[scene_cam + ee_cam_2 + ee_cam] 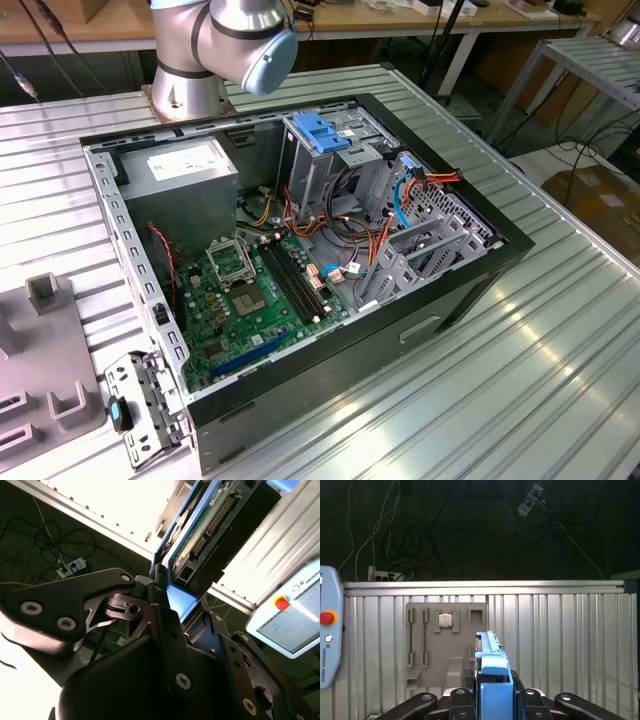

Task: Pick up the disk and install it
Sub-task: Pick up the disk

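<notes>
grip: jaws closed tight on the disk (487, 647), the gripper (493, 684) pinching its flat faces at one end, with the blue rail edge showing in the first wrist view.
disk: held in the air on edge, clear of the ribbed table (560, 645), with most of its length sticking out past the fingers.
target: drive cage (320, 160) in the open computer case (470, 290), about 1 o'clock from the motherboard (250, 300) in the exterior view.
risk one: with so short a hold at one end, i'd say a bump could twist the disk or let it slip.
risk two: loose cables (395, 195) lie at 4 o'clock of the cage and look likely to snag.
risk three: rails entering skewed could jam against the cage wall.
</notes>
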Tool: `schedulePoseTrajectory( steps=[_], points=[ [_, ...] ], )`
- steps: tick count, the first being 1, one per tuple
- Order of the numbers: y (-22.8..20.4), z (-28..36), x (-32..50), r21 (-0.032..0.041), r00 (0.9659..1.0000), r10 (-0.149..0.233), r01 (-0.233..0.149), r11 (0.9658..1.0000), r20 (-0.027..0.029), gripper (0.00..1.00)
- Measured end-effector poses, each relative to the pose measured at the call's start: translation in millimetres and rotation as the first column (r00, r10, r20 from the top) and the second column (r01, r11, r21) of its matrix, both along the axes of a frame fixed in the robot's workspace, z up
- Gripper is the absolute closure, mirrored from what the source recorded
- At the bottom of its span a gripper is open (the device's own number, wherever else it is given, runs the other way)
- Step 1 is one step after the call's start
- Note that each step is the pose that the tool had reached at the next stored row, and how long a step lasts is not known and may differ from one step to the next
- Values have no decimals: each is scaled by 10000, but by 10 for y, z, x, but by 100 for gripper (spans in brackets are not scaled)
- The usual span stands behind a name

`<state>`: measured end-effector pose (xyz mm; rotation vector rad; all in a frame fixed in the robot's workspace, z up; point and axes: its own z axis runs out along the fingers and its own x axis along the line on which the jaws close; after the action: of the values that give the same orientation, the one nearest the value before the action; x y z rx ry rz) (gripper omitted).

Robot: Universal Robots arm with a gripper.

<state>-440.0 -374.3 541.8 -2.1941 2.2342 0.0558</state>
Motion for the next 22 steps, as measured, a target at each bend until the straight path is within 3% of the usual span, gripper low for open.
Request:
schedulePoseTrajectory(
  steps=[14, 22],
  points=[
    [-3, -1, 329, 1, 10000, 0, 0, 10000, -11, 63],
    [-6, 0, 461, 0, 10000, 0, 0, 10000, -14, 63]
  ],
)
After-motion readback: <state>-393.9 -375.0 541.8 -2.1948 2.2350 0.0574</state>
